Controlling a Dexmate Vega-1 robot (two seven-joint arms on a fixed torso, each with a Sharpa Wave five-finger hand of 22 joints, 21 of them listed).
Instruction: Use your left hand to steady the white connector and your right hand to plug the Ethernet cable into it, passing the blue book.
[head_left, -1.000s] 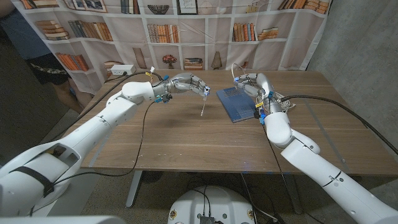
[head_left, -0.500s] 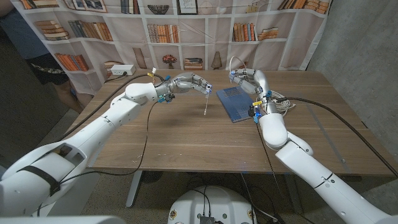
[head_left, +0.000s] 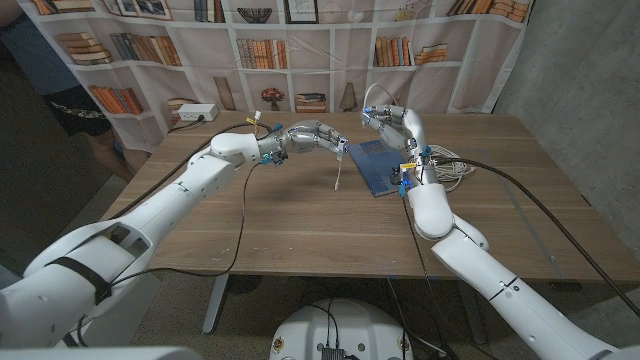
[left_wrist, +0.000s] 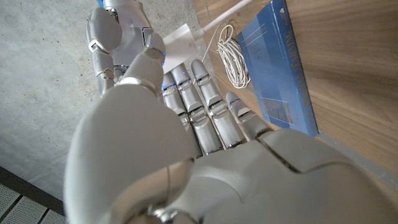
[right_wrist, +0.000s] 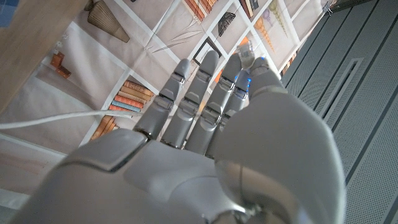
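The blue book (head_left: 378, 165) lies flat at the table's far middle. Just left of it my left hand (head_left: 318, 136) hovers and pinches the white connector (left_wrist: 178, 40), whose thin white lead (head_left: 339, 175) hangs in the air above the table. My right hand (head_left: 388, 120) is raised over the book's far edge and holds the Ethernet cable (head_left: 369, 97), which loops up above it. The clear plug (right_wrist: 244, 46) sticks out between the right fingertips (right_wrist: 210, 60). The two hands are a short gap apart. The blue book (left_wrist: 278, 65) lies beyond my left fingers (left_wrist: 205, 99).
A coil of pale cable (head_left: 452, 168) lies on the table right of the book. A white box (head_left: 196, 112) sits at the table's far left corner. A person (head_left: 55, 85) stands at the left edge. A bookshelf-print curtain (head_left: 300, 50) hangs behind the table.
My left hand has carried the connector rightward, closer to the book. My right hand has moved left and farther back over the book, with the cable loop rising.
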